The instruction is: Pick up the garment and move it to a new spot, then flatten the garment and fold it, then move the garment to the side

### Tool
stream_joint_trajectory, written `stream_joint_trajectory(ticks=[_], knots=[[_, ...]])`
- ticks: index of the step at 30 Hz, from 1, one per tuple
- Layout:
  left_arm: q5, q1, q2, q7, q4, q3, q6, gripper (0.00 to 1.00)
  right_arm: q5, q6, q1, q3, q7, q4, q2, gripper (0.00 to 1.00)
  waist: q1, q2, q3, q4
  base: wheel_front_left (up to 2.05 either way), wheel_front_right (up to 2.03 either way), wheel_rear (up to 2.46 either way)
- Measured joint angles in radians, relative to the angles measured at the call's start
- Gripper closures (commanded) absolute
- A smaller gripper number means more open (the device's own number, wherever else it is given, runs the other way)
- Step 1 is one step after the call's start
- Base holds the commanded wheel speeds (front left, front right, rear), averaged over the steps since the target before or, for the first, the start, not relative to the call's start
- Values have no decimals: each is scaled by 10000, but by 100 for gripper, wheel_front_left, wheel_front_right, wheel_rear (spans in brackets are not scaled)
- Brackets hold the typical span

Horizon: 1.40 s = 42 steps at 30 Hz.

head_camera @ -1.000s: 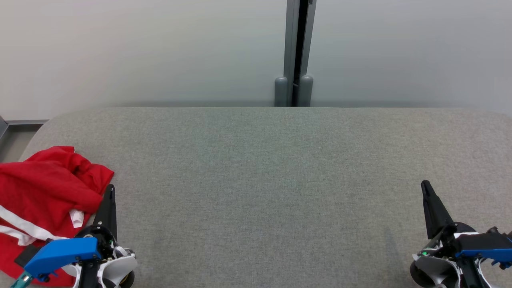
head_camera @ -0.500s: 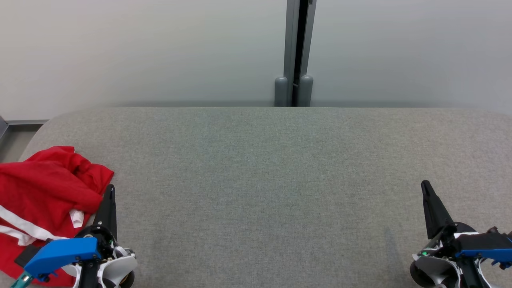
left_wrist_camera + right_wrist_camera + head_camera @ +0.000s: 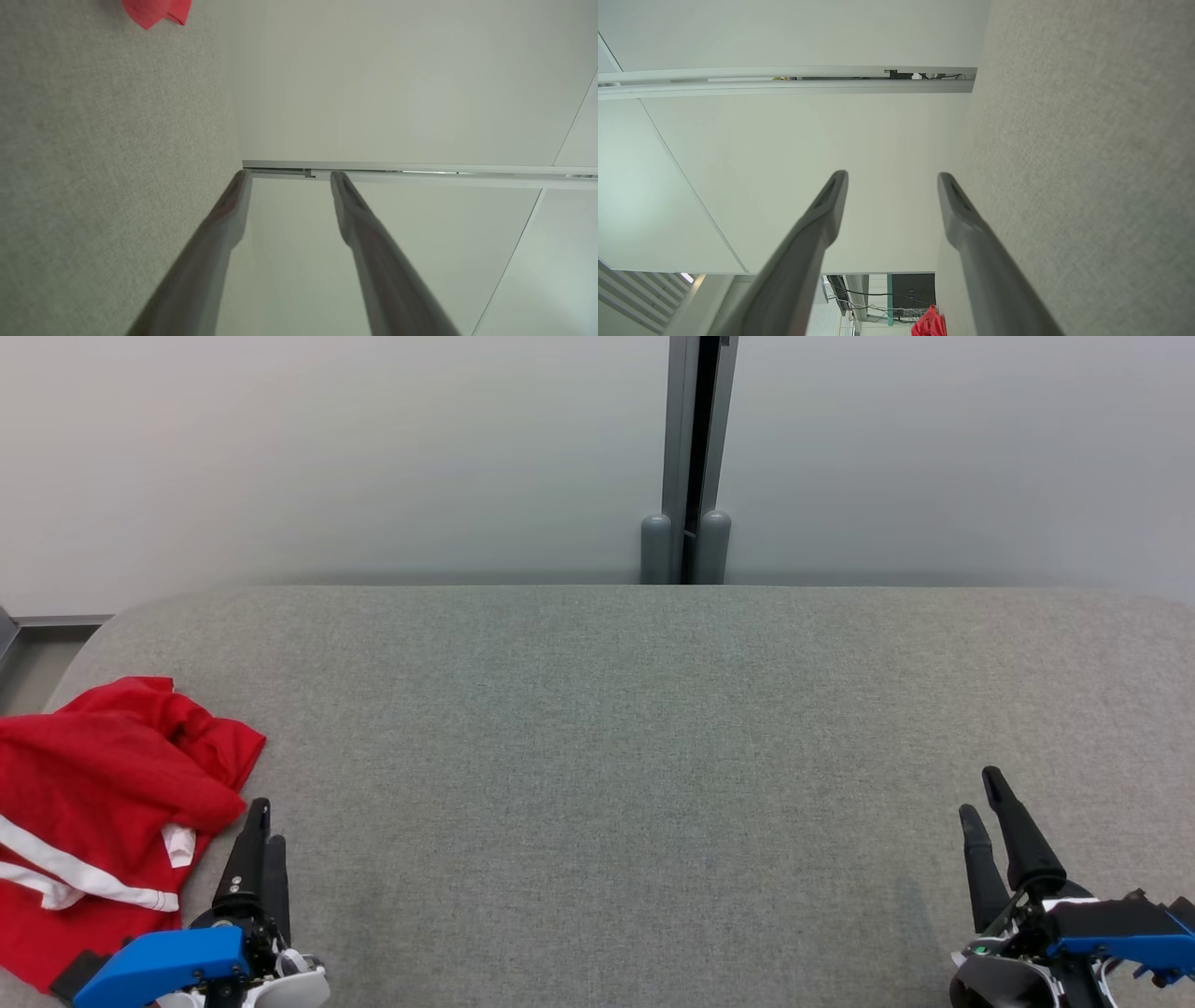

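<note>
The garment [image 3: 103, 784] is red with white stripes and lies crumpled at the left end of the grey fabric surface [image 3: 616, 737]. My left gripper [image 3: 267, 821] stands just right of the garment's edge, open and empty, fingers pointing away from me. In the left wrist view a red corner of the garment [image 3: 156, 10] shows at the top left, far from the spread fingers of the left gripper [image 3: 289, 175]. My right gripper [image 3: 978, 791] is open over the surface's right end. In the right wrist view the right gripper [image 3: 893, 174] holds nothing, with the garment [image 3: 930, 324] a distant red patch.
A pale wall runs behind the surface, with a grey post [image 3: 686, 523] at its middle. The surface's rounded left corner [image 3: 93, 635] drops off to a floor strip. Bare grey fabric stretches between the two grippers.
Both grippers have gone from shut to open. Both arms have slid slightly toward the bottom of the head view. The garment has not moved.
</note>
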Motion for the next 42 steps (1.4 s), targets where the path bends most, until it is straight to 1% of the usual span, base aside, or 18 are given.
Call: stream_joint_trajectory(ticks=[5, 10, 11, 17, 25, 42], knots=[[447, -12, 96, -267, 2, -174, 0, 0, -305, 0, -9, 251, -284, -56, -90, 0, 0, 0, 12, -4, 0, 0, 0], [1231, -67, 142, -499, -8, -236, 0, 0, -842, 0, -63, 491, -554, -52, -251, 0, 0, 0, 26, -10, 0, 0, 0], [1620, -77, 163, -593, -10, -261, 0, 0, -1133, 0, -76, 537, -627, -44, -288, 0, 0, 0, 33, -13, 0, 0, 0], [2763, -194, 238, -834, -10, -360, 0, 0, -2130, 2, -240, 665, -903, 17, -330, 0, 0, 0, 56, -22, 0, 0, 0], [4278, -243, 437, -1166, 73, -690, 0, 0, -3762, 2, -410, 658, -1220, 190, -336, 0, 0, 0, 88, -40, 0, 0, 0], [7277, -492, 449, -1755, 614, -917, -4, 0, -6677, 2, -858, 932, -1812, 865, -228, 0, 0, 0, 146, -124, 0, 0, 0]])
